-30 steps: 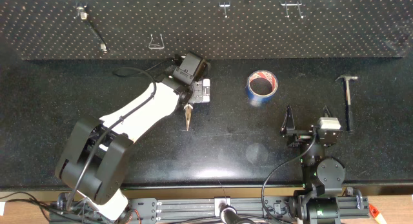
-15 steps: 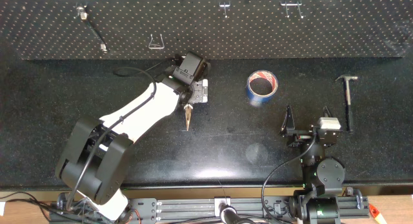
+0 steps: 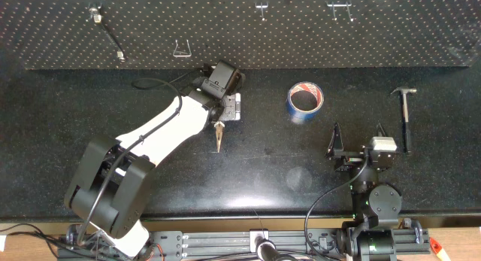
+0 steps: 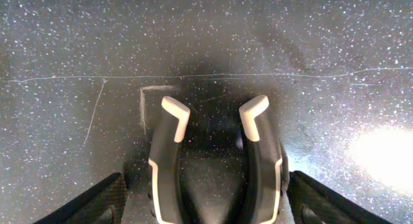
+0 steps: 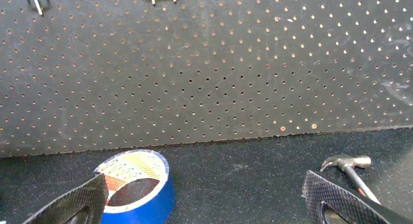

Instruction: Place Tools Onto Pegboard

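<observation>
The pliers (image 3: 219, 133) lie on the black table with their nose toward the front edge. Their two black-and-cream handles (image 4: 171, 159) run between the fingers of my left gripper (image 4: 206, 201), which is low over them and open. One finger stands a little off its handle; the other is nearly touching. In the top view my left gripper (image 3: 229, 107) is just in front of the pegboard (image 3: 240, 35). My right gripper (image 3: 357, 138) rests open and empty at the right, facing the pegboard (image 5: 226, 75).
A blue tape roll (image 3: 305, 100) (image 5: 132, 185) and a hammer (image 3: 405, 118) (image 5: 348, 167) lie at the right. A long tool (image 3: 109, 37) hangs on the pegboard at the left. A wire hook (image 3: 181, 49) and two metal hooks (image 3: 261, 7) (image 3: 340, 10) stand bare.
My left gripper's fingers have drawn closer together around the pliers' handles. The right arm has not moved.
</observation>
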Tool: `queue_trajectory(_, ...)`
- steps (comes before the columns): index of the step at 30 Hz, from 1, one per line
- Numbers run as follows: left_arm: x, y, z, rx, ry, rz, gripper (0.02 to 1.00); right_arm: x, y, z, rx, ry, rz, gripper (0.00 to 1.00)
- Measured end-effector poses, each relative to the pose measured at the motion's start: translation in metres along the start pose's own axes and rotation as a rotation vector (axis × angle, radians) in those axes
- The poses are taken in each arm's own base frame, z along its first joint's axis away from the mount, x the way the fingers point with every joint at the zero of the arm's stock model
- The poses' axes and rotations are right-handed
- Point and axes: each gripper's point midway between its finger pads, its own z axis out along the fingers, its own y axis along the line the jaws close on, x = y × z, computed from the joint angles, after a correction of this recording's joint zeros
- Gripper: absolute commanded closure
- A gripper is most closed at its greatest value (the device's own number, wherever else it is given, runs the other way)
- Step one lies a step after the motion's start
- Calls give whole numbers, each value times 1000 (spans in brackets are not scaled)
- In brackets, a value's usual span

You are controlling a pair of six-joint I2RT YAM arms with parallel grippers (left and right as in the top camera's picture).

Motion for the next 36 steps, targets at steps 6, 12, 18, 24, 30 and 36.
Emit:
queue_trajectory(6,1,0,1,-2,4,1,277,0,0,0,0,0,0,20)
queue_trajectory(12,-1,-1,3,2,-3,5,402,0,0,0,0,0,0,20)
queue_trajectory(18,-3,-2,3,5,-9,2,463,0,0,0,0,0,0,20)
queue_trajectory(24,-6,-4,4,12,-22,0,514,0,0,0,0,0,0,20)
queue_trajectory(30,-7,-5,4,14,-26,-1,514,0,0,0,0,0,0,20)
queue_trajectory(36,-7,-6,4,22,-23,-1,877,0,0,0,0,0,0,20)
